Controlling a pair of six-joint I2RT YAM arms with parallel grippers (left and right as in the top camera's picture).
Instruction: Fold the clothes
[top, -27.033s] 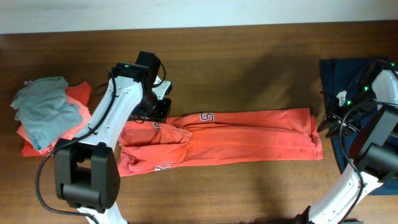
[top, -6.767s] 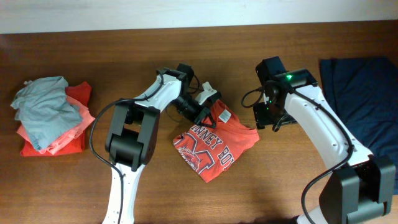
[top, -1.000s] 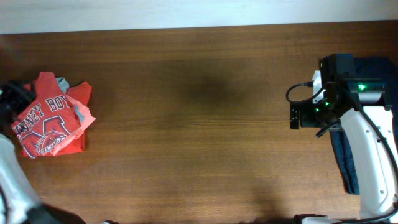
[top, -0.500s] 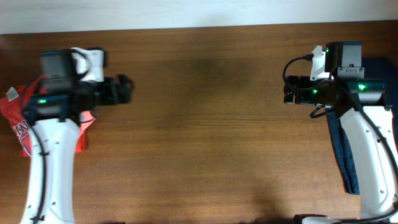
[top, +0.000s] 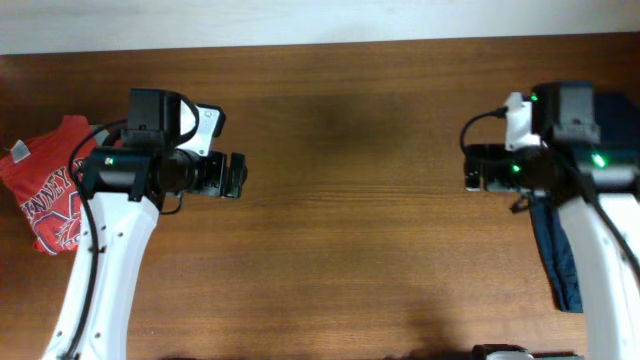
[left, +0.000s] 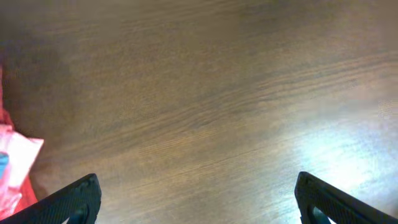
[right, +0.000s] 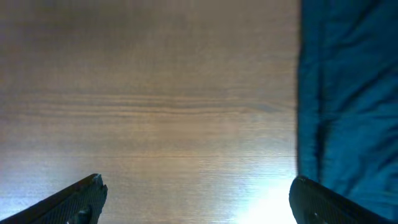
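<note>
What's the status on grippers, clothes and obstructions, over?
Left gripper open, empty. Right gripper open, empty. Orange T-shirt folded, far left; navy garment at right, beside right gripper. Nothing in the way.

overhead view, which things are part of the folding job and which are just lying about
Job:
orange-red T-shirt, at the left edge
navy garment, at the right edge

Not the job:
wooden table
white strip along its far edge

The orange-red T-shirt (top: 48, 195), earlier spread across the middle, now lies at the left edge, folded as far as shows, and the left gripper (top: 238, 176) has swung rightward.
</note>
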